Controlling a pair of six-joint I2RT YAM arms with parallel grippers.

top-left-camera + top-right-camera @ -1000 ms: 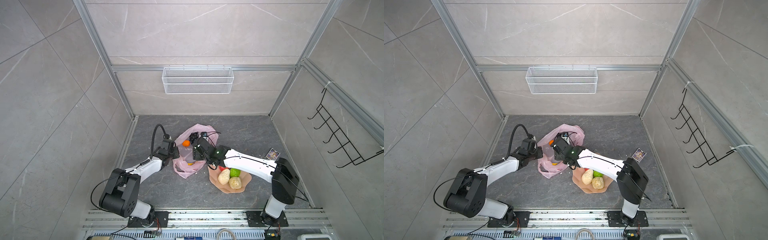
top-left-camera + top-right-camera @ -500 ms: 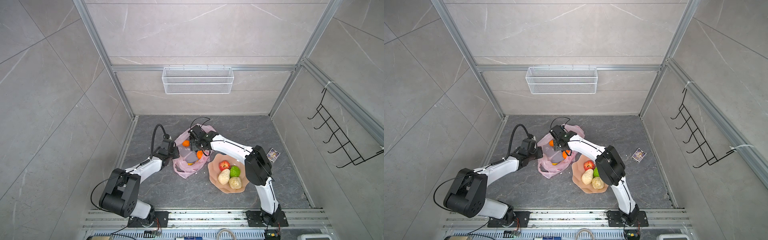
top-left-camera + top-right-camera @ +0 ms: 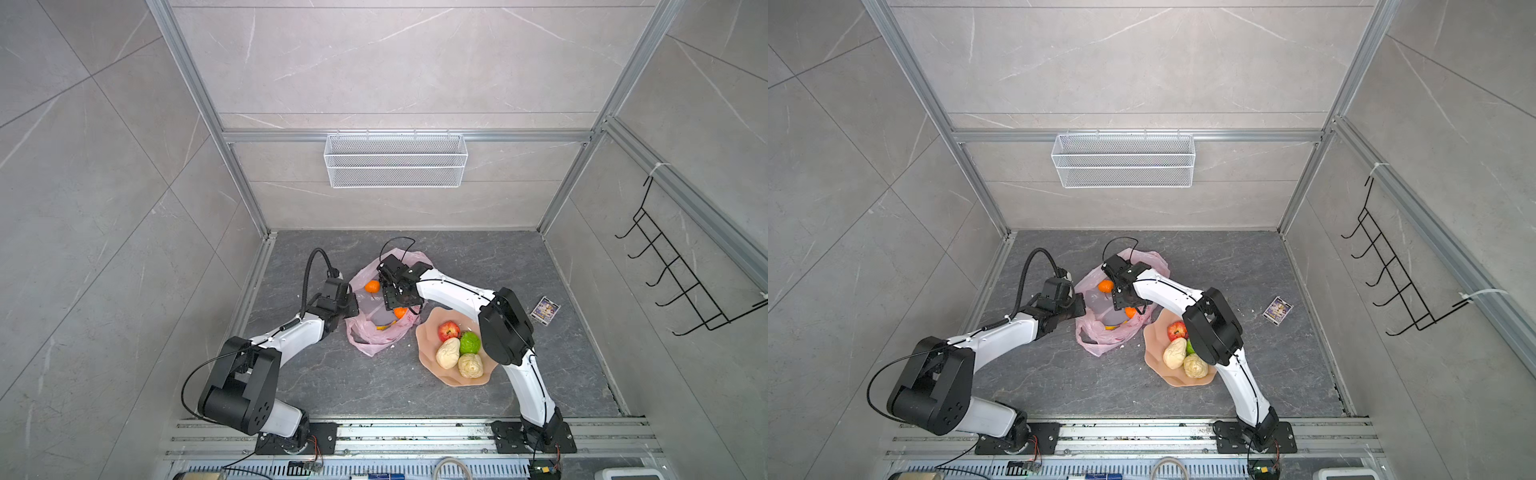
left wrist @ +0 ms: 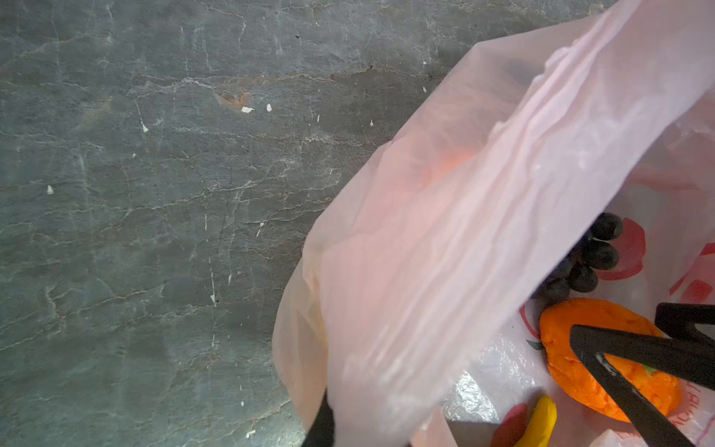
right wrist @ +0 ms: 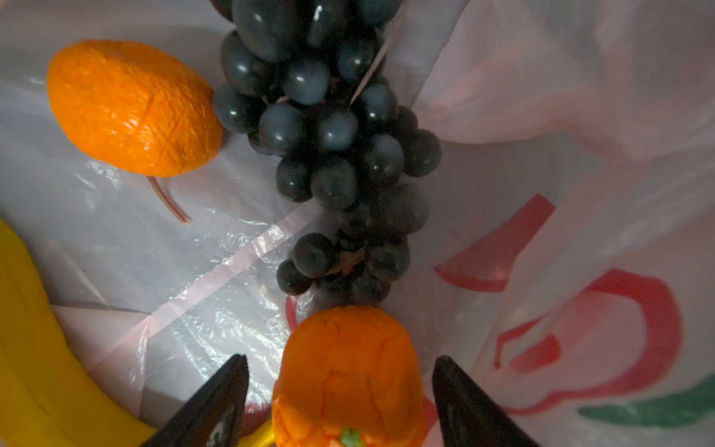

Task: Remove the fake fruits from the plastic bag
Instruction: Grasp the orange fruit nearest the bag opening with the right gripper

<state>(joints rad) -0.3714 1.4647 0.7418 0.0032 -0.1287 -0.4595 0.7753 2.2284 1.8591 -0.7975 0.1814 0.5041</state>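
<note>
**Plastic bag** (image 3: 370, 337): mid-surface, mouth upward.
**Left claw** (image 3: 351, 301): clamped shut on the bag's rim on the side toward the left edge, apparently to keep the mouth spread.
**Right claw** (image 5: 338, 363): inside the bag, jaws apart, straddling one orange (image 5: 348, 387) with a gap on each side. This is likely the next pick.
**Also bagged:** second orange (image 5: 131, 108), grape bunch (image 5: 332, 135), banana (image 5: 35, 348).
**Already out:** on the peach dish (image 3: 426, 353) beside the bag, toward the right edge, lie the apple (image 3: 448, 330), green fruit (image 3: 470, 342) and beige fruits (image 3: 447, 353).
</note>
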